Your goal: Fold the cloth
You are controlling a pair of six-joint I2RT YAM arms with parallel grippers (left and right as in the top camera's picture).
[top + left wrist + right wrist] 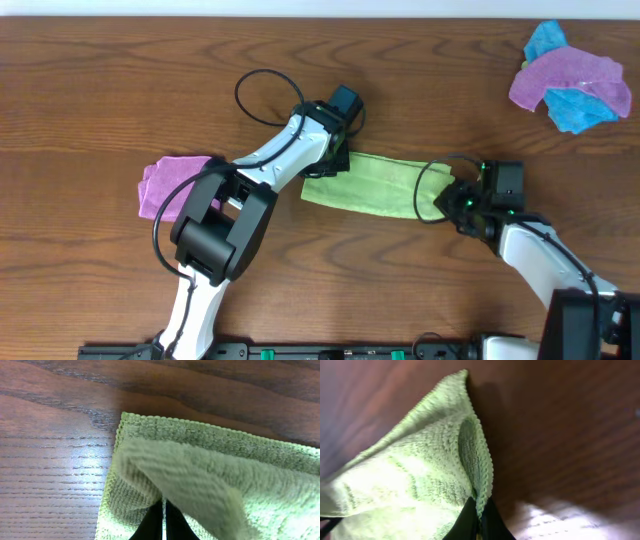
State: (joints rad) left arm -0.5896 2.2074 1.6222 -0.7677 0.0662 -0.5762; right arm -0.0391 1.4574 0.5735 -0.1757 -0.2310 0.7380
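My left claw (163, 516) was pinched shut on a raised fold of the cloth (225, 470) near its left end. My right claw (477, 519) was clamped just as tight on the hemmed edge at the opposite end, where a corner stood up off the table (100, 80). Between them the cloth lay as a long green strip across the middle of the table. A purple cloth (165, 185) sat partly under my left arm (230, 215). A heap of purple and blue cloths (570, 75) lay well apart in the far right corner.
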